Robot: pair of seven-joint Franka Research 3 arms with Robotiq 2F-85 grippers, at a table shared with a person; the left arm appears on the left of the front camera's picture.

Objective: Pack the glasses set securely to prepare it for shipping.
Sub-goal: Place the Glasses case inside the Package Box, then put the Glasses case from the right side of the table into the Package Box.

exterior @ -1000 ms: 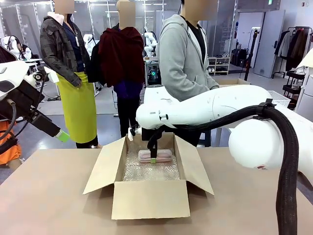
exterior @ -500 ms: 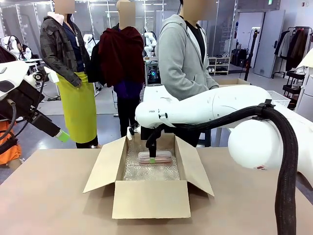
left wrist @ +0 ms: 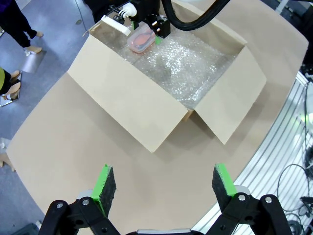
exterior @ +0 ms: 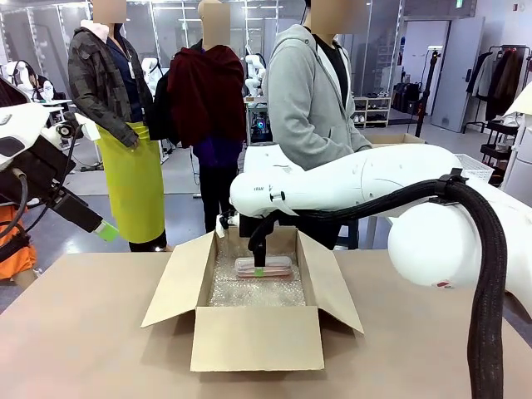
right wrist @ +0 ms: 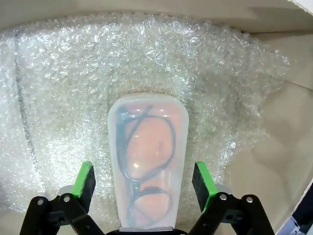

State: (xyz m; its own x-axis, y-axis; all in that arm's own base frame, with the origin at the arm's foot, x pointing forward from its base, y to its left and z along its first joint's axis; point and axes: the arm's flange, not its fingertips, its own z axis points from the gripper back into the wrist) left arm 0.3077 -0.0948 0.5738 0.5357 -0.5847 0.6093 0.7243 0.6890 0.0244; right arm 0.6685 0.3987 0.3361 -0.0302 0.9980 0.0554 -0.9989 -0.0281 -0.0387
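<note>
tan table (exterior: 83,332), box (exterior: 256,337), pink case (right wrist: 148,137) inside; right pincer (right wrist: 143,170) wide astride it, left pincer (left wrist: 162,169) wide.

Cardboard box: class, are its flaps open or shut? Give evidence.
Open: the cardboard box has its flaps spread outward, exposing the bubble wrap and the pink glasses case inside.

Pink glasses case (right wrist: 148,161) (clear lid), flat on bubble wrap (right wrist: 73,73)
</note>
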